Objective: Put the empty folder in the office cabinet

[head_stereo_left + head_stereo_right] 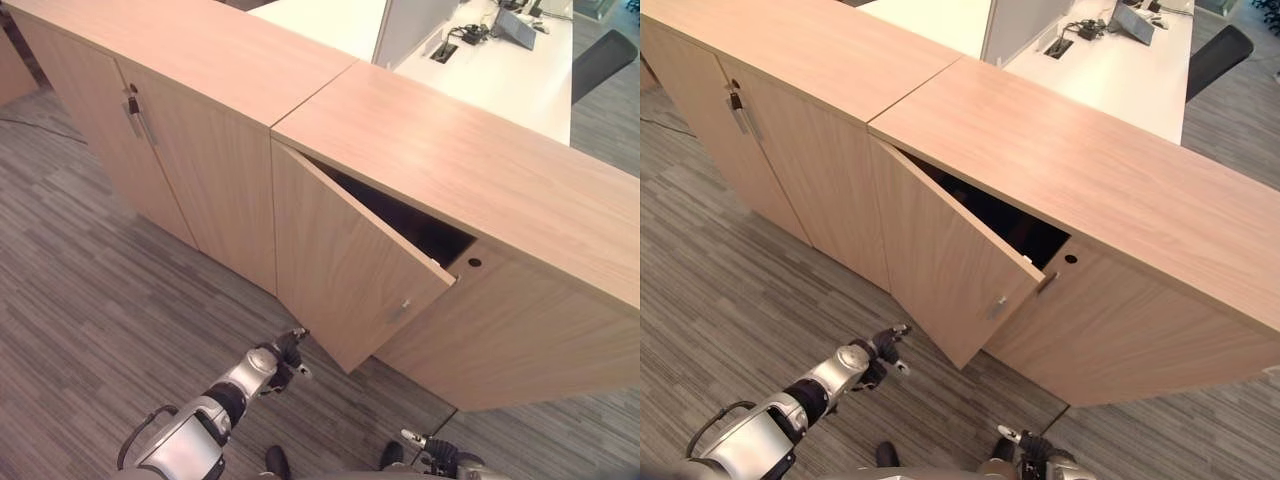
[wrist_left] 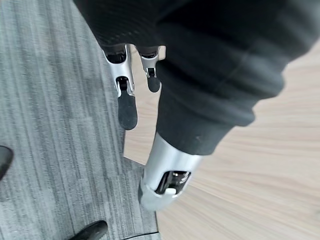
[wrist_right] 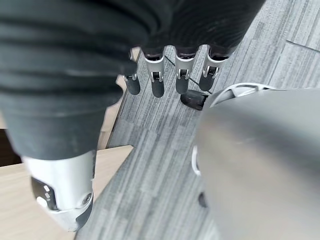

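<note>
The office cabinet (image 1: 470,160) is light wood, and its left door (image 1: 345,265) stands ajar, swung out toward me with a dark gap (image 1: 400,215) behind its top edge. A small metal handle (image 1: 400,310) sits near the door's free edge. My left hand (image 1: 287,358) hangs low over the carpet, just left of the door's bottom corner, with straight fingers (image 2: 127,107) and nothing in it. The wood door (image 2: 250,190) lies close beside it. My right hand (image 1: 435,455) is low at the bottom edge, with relaxed fingers (image 3: 157,82) holding nothing.
A second cabinet (image 1: 190,150) with closed doors and a metal handle (image 1: 135,112) stands to the left. Behind the cabinets lies a white desk (image 1: 520,80) with cables and devices, and a black chair (image 1: 605,55). Grey carpet (image 1: 90,300) covers the floor in front.
</note>
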Motion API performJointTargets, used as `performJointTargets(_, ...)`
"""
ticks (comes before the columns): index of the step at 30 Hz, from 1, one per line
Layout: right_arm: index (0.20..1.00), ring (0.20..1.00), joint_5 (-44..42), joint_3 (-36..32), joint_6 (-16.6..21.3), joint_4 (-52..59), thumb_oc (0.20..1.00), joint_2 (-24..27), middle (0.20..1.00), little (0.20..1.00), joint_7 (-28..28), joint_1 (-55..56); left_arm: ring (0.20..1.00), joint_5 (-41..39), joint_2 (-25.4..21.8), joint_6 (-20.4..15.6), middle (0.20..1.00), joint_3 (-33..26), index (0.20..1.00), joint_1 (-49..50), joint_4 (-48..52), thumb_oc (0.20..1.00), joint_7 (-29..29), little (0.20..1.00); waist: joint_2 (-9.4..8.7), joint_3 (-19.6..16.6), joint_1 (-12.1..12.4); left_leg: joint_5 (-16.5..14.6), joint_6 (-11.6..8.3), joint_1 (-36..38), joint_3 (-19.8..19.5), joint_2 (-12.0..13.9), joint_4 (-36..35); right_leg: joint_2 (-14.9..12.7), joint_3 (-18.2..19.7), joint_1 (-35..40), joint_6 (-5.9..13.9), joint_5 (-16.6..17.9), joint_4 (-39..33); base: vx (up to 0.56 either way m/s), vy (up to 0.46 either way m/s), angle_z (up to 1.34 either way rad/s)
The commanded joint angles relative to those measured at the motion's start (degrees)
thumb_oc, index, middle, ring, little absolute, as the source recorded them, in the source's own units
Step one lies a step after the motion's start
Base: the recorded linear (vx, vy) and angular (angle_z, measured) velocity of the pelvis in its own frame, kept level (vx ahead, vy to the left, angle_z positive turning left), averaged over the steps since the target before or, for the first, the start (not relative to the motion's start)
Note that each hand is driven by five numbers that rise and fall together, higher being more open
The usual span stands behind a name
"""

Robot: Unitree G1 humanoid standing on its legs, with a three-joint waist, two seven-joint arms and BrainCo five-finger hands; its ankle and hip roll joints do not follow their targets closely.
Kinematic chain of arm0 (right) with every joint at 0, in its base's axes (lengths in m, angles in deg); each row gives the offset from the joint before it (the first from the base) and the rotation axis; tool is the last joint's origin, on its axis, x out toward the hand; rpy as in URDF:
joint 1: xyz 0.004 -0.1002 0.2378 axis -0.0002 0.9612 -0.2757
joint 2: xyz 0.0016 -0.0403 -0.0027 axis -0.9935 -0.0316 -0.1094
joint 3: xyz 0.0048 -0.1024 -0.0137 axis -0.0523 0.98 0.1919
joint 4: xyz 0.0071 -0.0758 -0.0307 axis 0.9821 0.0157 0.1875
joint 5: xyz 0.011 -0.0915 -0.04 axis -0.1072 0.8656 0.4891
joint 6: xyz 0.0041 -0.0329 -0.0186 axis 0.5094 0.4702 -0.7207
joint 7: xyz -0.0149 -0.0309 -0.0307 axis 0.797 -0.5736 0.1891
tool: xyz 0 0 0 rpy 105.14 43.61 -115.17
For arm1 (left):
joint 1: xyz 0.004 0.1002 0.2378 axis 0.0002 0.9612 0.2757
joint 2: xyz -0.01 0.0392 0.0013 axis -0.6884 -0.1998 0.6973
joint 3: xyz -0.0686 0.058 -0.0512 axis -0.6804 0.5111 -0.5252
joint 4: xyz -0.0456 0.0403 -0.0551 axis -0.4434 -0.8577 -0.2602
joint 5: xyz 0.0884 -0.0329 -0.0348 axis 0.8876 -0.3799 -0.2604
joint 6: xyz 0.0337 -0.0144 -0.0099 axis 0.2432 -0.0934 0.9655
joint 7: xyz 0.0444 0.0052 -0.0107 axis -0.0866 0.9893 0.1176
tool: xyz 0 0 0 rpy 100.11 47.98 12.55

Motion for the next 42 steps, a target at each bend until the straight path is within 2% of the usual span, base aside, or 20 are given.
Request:
performJointTargets(1,1.0,1.0,-2.2,-1.0,1.0,-1.8,1.0,2.0,1.0,1.0,-0.3,-0.4,1.0,2.0,3.5,-2.6,1.0,-4.6,1.0,-2.9,-2.4,1.0,-0.2,1.0,2.52,-0.4,1.2,-6.0,-2.55,1.5,-10.7,0.5,0.1,-0.1,-0.2,5.3,4.08,-4.1,-0.6,0.03,-0.047,-0.02)
performJointTargets(4,1.0,1.0,-2.0,-1.5,1.1,-1.9,1.0,2.1,1.0,1.0,-0.4,0.1,1.0,2.5,2.5,-2.7,1.0,-4.8,1.0,-1.9,-0.7,1.0,0.1,1.0,2.73,-0.5,1.3,-6.0,-2.65,1.8,-10.6,0.6,0.1,0.2,-0.2,5.5,4.08,-4.8,-0.7,0.0,-0.013,-0.01)
performJointTargets(11,1.0,1.0,-2.9,-1.8,1.8,-1.5,1.0,1.7,1.0,1.0,-0.1,0.3,1.0,-2.8,1.2,-3.8,1.0,-5.5,1.0,-3.1,5.2,1.0,-1.7,1.0,3.55,-1.0,0.7,-5.4,-3.39,2.8,-8.7,2.9,0.1,2.6,0.5,4.9,2.78,-10.4,-1.4,-0.01,-0.062,-0.12)
performJointTargets(12,1.0,1.0,-3.2,-1.7,1.9,-0.9,1.0,1.5,1.0,1.0,0.0,0.2,1.0,-3.6,1.0,-4.0,1.0,-4.8,1.0,-2.7,8.0,1.0,-1.4,1.0,3.66,-1.4,0.4,-5.3,-3.66,3.2,-7.9,3.5,0.1,3.4,1.0,4.6,2.34,-12.1,-1.4,-0.01,-0.062,-0.27)
performJointTargets(16,1.0,1.0,-3.9,-1.5,2.2,-0.7,1.0,1.4,1.0,1.0,0.2,0.2,1.0,-4.4,1.3,-4.0,1.0,-4.0,1.0,-3.5,9.9,1.0,-2.1,1.0,3.7,-1.6,0.0,-5.0,-4.09,3.5,-7.2,4.3,0.1,4.4,1.7,4.4,1.64,-13.7,-1.4,-0.01,-0.065,-0.25)
performJointTargets(21,1.0,1.0,-5.1,-0.9,2.8,-0.7,1.0,2.0,1.0,1.0,1.2,-1.3,1.0,-5.6,4.7,-4.4,1.0,-2.0,1.0,-10.8,8.7,1.0,-4.5,1.0,4.07,-2.5,-2.0,-4.0,-5.39,4.2,-5.6,6.0,0.1,6.5,3.3,4.1,0.49,-15.9,-1.4,0.0,-0.118,-0.27)
performJointTargets(23,1.0,1.0,-5.8,-0.7,3.2,-1.1,1.0,2.8,1.0,1.0,1.9,-2.3,1.0,-7.3,5.9,-4.6,1.0,-1.5,1.0,-14.7,7.7,1.0,-5.5,1.0,4.58,-3.4,-3.7,-3.0,-6.56,4.4,-4.2,7.6,0.1,8.2,4.5,3.9,-0.26,-17.3,-1.4,0.0,-0.21,-0.16)
performJointTargets(29,1.0,1.0,-6.1,-0.5,3.2,-3.1,1.0,4.5,1.0,1.0,2.2,-2.3,1.0,-5.2,5.1,-4.5,1.0,-2.5,1.0,-24.2,0.5,1.0,-7.2,1.0,5.38,-4.6,-6.5,-1.3,-8.62,5.2,-2.4,10.3,0.1,11.1,6.1,4.2,-1.54,-18.9,-1.4,0.01,-0.163,-0.18)
performJointTargets(31,1.0,1.0,-6.9,-0.7,3.3,-3.6,1.0,5.6,1.0,1.0,2.1,-2.3,1.0,-3.3,2.4,-4.2,1.0,-3.0,1.0,-30.1,-4.2,1.0,-7.6,1.0,5.89,-5.0,-7.7,-0.1,-9.78,5.9,-1.2,11.8,0.1,12.8,7.1,4.4,-2.27,-19.9,-1.4,0.02,-0.163,-0.23)
performJointTargets(32,1.0,1.0,-6.9,-0.7,3.3,-3.6,1.0,5.6,1.0,1.0,2.1,-2.3,1.0,-3.3,2.4,-4.2,1.0,-3.0,1.0,-30.1,-4.2,1.0,-7.6,1.0,5.89,-5.0,-7.7,-0.1,-9.78,5.9,-1.2,11.8,0.1,12.8,7.1,4.4,-2.27,-19.9,-1.4,0.02,-0.213,-0.26)
performJointTargets(34,1.0,1.0,-7.7,-0.8,3.6,-3.7,1.0,6.5,1.0,1.0,1.7,-1.7,1.0,-0.9,-2.1,-3.7,1.0,-4.0,1.0,-36.0,-9.8,1.0,-8.1,1.0,6.3,-5.2,-8.9,1.1,-10.88,6.7,0.1,13.6,0.4,14.8,8.6,4.8,-3.16,-20.8,-1.4,0.01,-0.208,-0.13)
performJointTargets(38,1.0,1.0,-7.8,-1.2,4.1,-3.8,1.0,7.5,1.0,1.0,1.4,-0.4,1.0,-0.4,-8.2,-3.9,1.0,-5.8,1.0,-40.0,-13.4,1.0,-9.0,1.0,6.55,-4.9,-9.9,1.8,-11.78,7.7,1.5,15.8,2.0,16.8,10.1,5.4,-4.35,-21.9,-1.4,0.01,-0.164,-0.18)
performJointTargets(39,1.0,1.0,-7.8,-1.4,4.2,-3.8,1.0,7.7,1.0,1.0,1.4,-0.1,1.0,-0.6,-9.7,-4.0,1.0,-6.5,1.0,-39.8,-13.5,1.0,-9.4,1.0,6.61,-4.7,-10.0,1.8,-11.93,7.7,1.9,16.6,3.2,17.3,10.5,5.7,-4.85,-22.4,-1.4,0.06,-0.214,-0.14)
performJointTargets(40,1.0,1.0,-8.1,-2.3,4.4,-4.2,1.0,8.3,1.0,1.0,1.6,0.2,1.0,-1.2,-11.5,-4.2,1.0,-7.9,1.0,-39.5,-13.4,1.0,-9.6,1.0,6.7,-3.8,-9.8,1.2,-12.57,7.4,1.1,18.5,8.1,18.7,11.7,7.2,-5.47,-23.9,-1.4,0.06,-0.148,-0.13)
performJointTargets(42,1.0,1.0,-8.1,-2.6,4.4,-4.2,1.0,8.6,1.0,1.0,1.6,0.2,1.0,-1.8,-12.3,-4.2,1.0,-8.6,1.0,-38.9,-13.2,1.0,-9.3,1.0,6.49,-3.2,-9.8,1.0,-12.36,6.7,0.6,19.1,10.7,19.1,12.2,7.6,-6.0,-24.0,-1.4,0.02,-0.116,-0.17)
